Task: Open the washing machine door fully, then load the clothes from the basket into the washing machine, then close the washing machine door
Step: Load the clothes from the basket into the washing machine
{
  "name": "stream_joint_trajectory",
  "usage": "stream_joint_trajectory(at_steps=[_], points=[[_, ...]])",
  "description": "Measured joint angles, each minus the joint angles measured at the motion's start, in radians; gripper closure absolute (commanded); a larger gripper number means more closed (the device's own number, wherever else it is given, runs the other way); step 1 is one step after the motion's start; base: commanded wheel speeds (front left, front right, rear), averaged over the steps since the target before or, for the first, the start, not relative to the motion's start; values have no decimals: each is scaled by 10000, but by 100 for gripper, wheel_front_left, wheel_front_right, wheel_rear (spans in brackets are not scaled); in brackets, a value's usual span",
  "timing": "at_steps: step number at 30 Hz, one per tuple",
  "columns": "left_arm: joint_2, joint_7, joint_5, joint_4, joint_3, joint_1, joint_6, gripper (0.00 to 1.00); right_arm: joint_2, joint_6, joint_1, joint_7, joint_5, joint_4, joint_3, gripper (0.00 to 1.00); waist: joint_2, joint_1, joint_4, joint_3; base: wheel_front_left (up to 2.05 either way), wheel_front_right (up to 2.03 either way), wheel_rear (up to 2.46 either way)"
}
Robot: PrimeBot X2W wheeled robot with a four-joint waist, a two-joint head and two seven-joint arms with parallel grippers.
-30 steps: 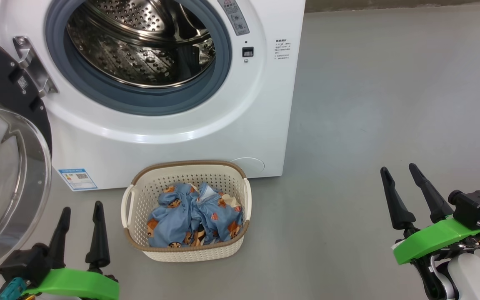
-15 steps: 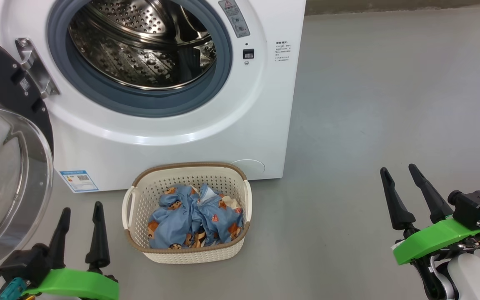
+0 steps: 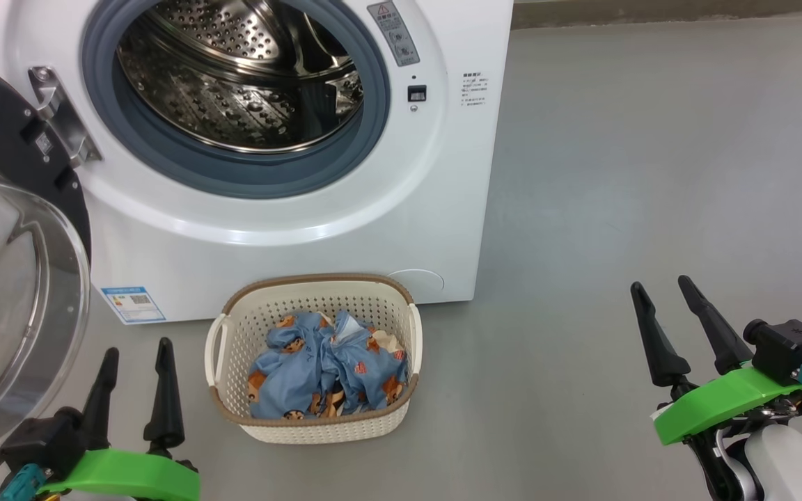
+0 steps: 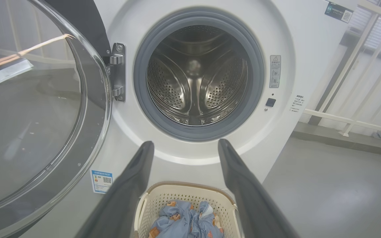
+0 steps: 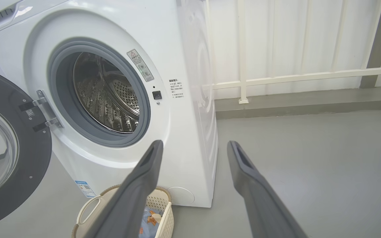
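The white washing machine [image 3: 289, 236] stands ahead with its steel drum [image 3: 234, 76] exposed. Its black door [image 3: 18, 292] with the clear glass bowl hangs swung open at the left; the same door [image 4: 38, 109] shows in the left wrist view. On the floor in front sits the cream basket [image 3: 314, 424], holding the light-blue bear-print clothes [image 3: 324, 376]. My left gripper [image 3: 135, 348] is open, left of the basket, with nothing between its fingers. My right gripper [image 3: 658, 287] is open too, well right of the basket, above bare floor.
Grey floor [image 3: 651, 174] stretches to the right of the machine. A white railing [image 5: 293, 77] and a low kerb run behind it. The open door takes up the room at the left, close to my left arm.
The whole head picture has slid slightly down and right, so the camera moved. Both grippers stay open and hold about the same places.
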Motion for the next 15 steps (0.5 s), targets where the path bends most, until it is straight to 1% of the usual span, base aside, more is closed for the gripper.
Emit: stream_joint_trajectory(at_steps=[9,15], points=[[-4,0,0,19,-2,0,0,0,-10,0,0,0,0,2,59,0,0,0,22,-17,105,-106,1],[-2,0,0,19,4,0,0,0,-12,0,0,0,0,0,52,0,0,0,50,46,144,-146,2]])
